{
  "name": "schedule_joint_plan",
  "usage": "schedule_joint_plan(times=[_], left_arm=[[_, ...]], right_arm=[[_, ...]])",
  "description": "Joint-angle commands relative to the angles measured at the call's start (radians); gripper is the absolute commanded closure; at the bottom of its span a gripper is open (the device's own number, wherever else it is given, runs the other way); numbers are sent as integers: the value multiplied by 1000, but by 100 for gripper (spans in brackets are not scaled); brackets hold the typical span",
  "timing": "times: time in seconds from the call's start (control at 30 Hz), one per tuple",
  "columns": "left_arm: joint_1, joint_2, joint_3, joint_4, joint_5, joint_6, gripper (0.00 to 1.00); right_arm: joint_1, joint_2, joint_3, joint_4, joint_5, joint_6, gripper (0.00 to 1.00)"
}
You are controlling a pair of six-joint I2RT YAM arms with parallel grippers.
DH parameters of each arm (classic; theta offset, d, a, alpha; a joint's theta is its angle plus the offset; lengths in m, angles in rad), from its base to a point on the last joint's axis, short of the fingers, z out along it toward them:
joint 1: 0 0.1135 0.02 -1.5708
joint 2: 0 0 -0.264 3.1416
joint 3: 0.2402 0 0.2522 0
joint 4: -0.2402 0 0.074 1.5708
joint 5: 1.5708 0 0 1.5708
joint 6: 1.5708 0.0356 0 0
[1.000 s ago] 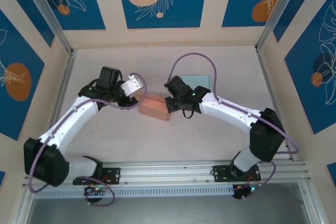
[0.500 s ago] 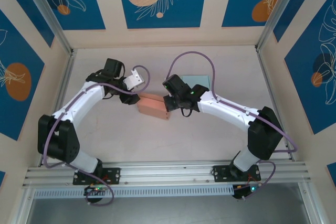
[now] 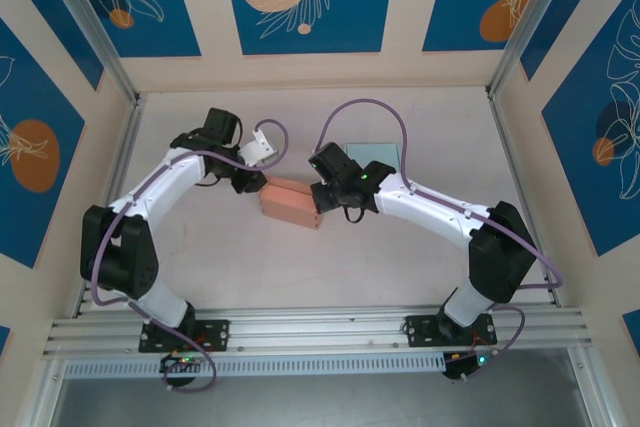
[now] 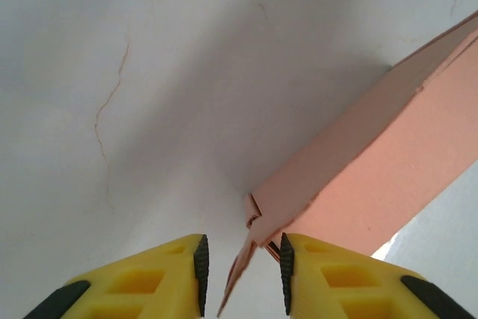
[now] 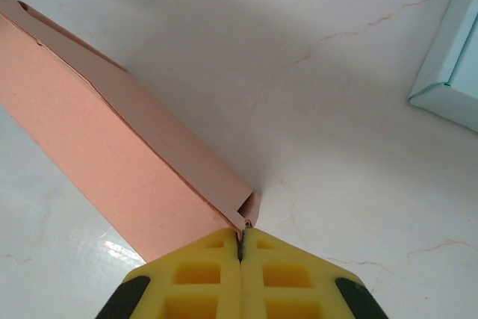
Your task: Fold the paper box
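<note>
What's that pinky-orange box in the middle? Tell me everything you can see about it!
The paper box is salmon-pink, long and flat-sided, and looks like thin matte card. It is held up above the white table, between the two arms. At one end a small flap sticks out loose between the left fingers, which stand apart on either side of it. At the other end the right fingers are pinched shut on a thin corner edge.

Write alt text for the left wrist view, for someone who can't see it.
The left gripper is open, with a thin flap at the near corner of the salmon paper box between its yellow fingers. The box runs up and to the right above a white table marked with faint cracks.
</note>
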Motion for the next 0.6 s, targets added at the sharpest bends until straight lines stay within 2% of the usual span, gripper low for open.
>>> schedule_joint_plan(times=[0.0,0.1,0.33,0.43,0.57], left_arm=[[9,21,39,-42,21,-51,70],[8,26,38,-48,5,-66,70],[3,7,33,-46,0,-118,89],[-4,-16,28,-26,5,-196,91],[-15,-64,-19,57,17,-377,97]], right_arm=[[-2,9,29,-8,-14,-10,100],[-1,9,29,-8,-16,-10,100],[-2,9,28,-8,-13,-8,100],[-2,13,30,-7,-9,3,100],[6,25,52,-25,0,49,100]])
